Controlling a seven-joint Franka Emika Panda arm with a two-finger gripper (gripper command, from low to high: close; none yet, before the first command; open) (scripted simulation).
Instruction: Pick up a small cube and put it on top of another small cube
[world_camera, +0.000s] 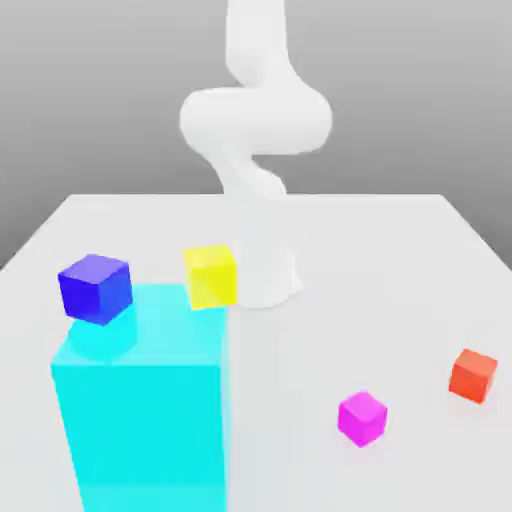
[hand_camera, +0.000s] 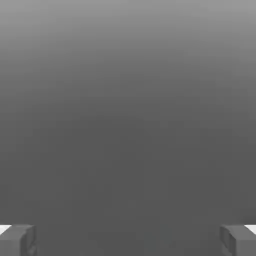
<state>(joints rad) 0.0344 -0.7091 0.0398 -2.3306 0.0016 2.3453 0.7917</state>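
The small cube (world_camera: 473, 375), plain orange-red, lies on the white table at the exterior view's right. A magenta cube (world_camera: 362, 417) of about the same size lies to its left, a little nearer the front, apart from it. The white arm (world_camera: 255, 120) rises from its base at the back middle and leaves the picture at the top. In the hand view my gripper (hand_camera: 128, 241) looks at a plain grey background; its two grey fingertips (hand_camera: 17, 241) stand far apart with nothing between them, so it is open.
A tall cyan block (world_camera: 140, 410) stands at the front left with a blue cube (world_camera: 95, 288) on its far left top corner. A yellow cube (world_camera: 210, 276) sits on the block's far right top corner. The white table (world_camera: 400, 260) spans the scene.
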